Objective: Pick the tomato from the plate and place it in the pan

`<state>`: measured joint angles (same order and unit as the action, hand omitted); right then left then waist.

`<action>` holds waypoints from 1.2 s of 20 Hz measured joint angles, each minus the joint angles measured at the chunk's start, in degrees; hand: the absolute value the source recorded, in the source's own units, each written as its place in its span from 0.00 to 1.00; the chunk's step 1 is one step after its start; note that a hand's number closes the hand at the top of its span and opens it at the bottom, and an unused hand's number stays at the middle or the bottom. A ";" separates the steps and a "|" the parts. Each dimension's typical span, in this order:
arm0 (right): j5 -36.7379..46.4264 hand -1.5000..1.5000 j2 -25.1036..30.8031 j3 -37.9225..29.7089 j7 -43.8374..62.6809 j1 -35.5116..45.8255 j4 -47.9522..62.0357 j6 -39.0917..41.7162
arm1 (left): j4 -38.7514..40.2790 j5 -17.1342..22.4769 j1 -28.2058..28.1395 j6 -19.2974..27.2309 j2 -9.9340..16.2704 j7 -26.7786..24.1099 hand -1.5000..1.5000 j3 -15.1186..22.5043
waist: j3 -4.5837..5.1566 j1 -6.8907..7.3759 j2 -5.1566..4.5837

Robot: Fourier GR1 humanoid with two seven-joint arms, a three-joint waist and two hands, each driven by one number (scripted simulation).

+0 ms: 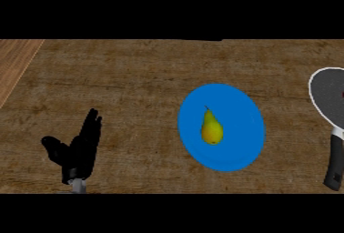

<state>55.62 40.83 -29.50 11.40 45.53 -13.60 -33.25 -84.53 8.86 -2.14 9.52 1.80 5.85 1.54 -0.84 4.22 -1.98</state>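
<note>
You find just a sliver of tomato, on the pan; the blue plate (232, 157) carries a yellow pear (211, 129), lying at its middle with the stem pointing away from you. Judge it light, firm and smooth-skinned, prone to roll and slip; take hold across the broad lower belly, not the narrow neck. The pan (328, 98) sits at the right edge, handle toward you. Your left hand (77, 148) rests spread, fingers up, holding nothing; the right hand does not show.
</note>
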 measured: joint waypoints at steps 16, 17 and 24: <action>-30.73 0.00 0.24 -24.99 -30.51 -1.92 -3.99 15.04 | -0.77 0.64 -1.51 0.88 0.49 1.66 0.50 -1.57 | 0.16 -2.80 1.27; -32.27 0.00 0.57 -26.10 -32.26 -2.84 -3.82 17.44 | -0.65 0.79 -1.48 0.78 0.65 1.90 0.50 -1.75 | 0.20 -2.97 1.34; -38.76 0.00 0.09 -27.80 -39.97 -8.64 -4.57 31.46 | -0.65 0.50 -2.07 1.00 0.70 2.16 0.50 -1.83 | 0.49 -3.87 2.02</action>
<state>16.86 40.92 -57.31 -28.56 36.88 -18.18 -1.80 -85.18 9.36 -4.21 10.53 2.49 8.01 -0.29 -0.34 0.35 0.04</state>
